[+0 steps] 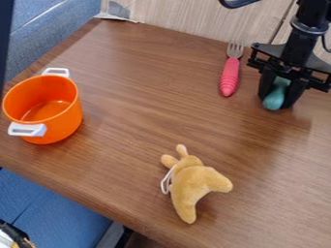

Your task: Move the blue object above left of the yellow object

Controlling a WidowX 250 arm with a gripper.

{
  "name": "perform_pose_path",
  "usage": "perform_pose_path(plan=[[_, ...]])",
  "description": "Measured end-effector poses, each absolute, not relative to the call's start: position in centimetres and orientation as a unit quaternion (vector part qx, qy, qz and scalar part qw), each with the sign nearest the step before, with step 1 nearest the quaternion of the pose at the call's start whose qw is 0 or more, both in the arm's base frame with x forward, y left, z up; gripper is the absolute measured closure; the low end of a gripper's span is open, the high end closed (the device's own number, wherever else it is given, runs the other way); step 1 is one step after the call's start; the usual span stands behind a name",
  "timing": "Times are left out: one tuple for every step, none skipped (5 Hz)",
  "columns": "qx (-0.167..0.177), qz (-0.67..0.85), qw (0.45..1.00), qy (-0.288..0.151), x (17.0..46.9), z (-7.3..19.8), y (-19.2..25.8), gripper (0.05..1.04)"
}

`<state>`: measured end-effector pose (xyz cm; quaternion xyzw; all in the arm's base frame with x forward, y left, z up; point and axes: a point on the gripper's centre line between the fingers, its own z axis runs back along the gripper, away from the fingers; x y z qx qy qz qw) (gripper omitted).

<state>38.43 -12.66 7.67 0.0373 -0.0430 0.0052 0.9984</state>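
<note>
In the camera view, the black two-finger gripper (pixel 277 100) is at the upper right with its jaws closed on the smooth blue-green rounded object (pixel 274 99), right of the pink-handled fork (pixel 230 76). The carry should clear the fork, then go to the bare wood above left of the tan-yellow plush toy (pixel 194 183), short of the orange pot with white handles (pixel 63 118). Lower gently before releasing, so it doesn't roll.

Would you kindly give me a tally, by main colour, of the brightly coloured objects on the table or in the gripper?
Orange: 1, the pot
Pink: 1, the fork
Yellow: 1, the soft toy
Blue-green: 1, the rounded object in the gripper
Total: 4
</note>
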Motion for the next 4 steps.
perform_pose_path(plan=[[0.030,-0.008,0.999,-0.041,38.3,7.8,-12.9,0.652],[0.007,-0.009,0.998,-0.065,37.9,10.3,-12.9,0.652],[-0.009,0.011,0.997,-0.082,36.6,12.5,-10.9,0.652],[-0.018,0.032,0.995,-0.089,34.7,13.3,-7.4,0.652]])
